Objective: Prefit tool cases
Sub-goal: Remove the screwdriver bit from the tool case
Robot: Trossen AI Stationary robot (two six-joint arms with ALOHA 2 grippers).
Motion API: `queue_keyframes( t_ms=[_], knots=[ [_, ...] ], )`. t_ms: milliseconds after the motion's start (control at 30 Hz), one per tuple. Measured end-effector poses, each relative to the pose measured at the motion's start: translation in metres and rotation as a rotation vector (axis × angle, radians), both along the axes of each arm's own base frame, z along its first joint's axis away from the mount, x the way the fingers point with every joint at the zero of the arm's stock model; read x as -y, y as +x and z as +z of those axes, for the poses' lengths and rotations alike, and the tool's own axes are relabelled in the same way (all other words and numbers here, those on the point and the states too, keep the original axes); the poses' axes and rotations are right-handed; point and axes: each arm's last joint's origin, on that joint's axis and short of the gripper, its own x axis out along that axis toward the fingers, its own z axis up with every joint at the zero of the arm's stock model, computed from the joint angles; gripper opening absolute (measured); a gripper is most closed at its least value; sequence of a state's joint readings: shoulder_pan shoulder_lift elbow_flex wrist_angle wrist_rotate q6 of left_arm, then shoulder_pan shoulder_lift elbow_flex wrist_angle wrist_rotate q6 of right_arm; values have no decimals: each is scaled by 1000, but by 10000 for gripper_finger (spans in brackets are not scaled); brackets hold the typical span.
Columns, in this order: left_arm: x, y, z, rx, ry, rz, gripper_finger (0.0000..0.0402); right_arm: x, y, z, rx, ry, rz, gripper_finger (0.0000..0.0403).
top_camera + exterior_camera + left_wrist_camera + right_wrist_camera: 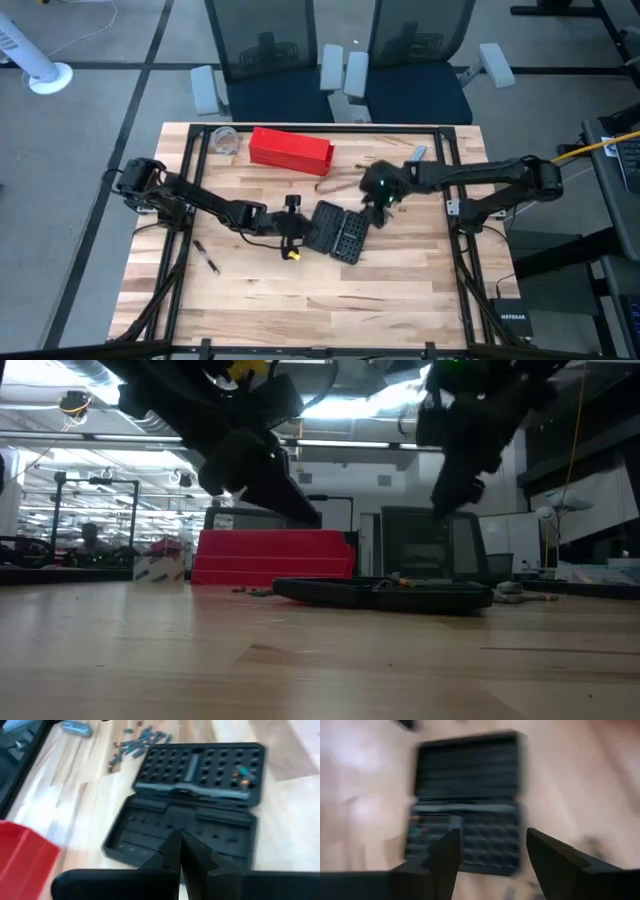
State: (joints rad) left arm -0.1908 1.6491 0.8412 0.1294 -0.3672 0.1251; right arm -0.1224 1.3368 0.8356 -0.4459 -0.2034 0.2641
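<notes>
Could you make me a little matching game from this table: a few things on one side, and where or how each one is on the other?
Things:
1. case
2. red box
3. left pincer
4. right pincer

States:
A. shut
B. open, holding nothing
C. lying open flat, mid-table
D. at the table's far edge

Pairs: 1-C, 2-D, 3-A, 4-B

I see my left gripper (300,232) with fingers pressed together, arm reaching toward centre. My right gripper (384,208) points downward, fingers (445,857) spread apart.
</notes>
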Motion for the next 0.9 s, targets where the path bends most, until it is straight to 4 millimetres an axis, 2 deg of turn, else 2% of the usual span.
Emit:
queue_keyframes(
  t_ms=[233, 367, 467, 633, 900],
  knots=[
    [4, 13, -16, 39, -20, 6, 0, -73, 20, -11, 92, -65, 265, 169],
    [7, 25, -23, 32, -18, 1, 0, -97, 28, -21, 68, -172, 276, 151],
    [10, 33, -28, 16, -32, -29, 0, -105, 38, -29, 38, -197, 284, 147],
    [11, 39, -35, -6, -27, -46, 0, -108, 52, -41, -1, -195, 288, 147],
    [10, 39, -37, 0, -67, -17, 0, -109, 57, -48, -39, -211, 284, 147]
  ],
)
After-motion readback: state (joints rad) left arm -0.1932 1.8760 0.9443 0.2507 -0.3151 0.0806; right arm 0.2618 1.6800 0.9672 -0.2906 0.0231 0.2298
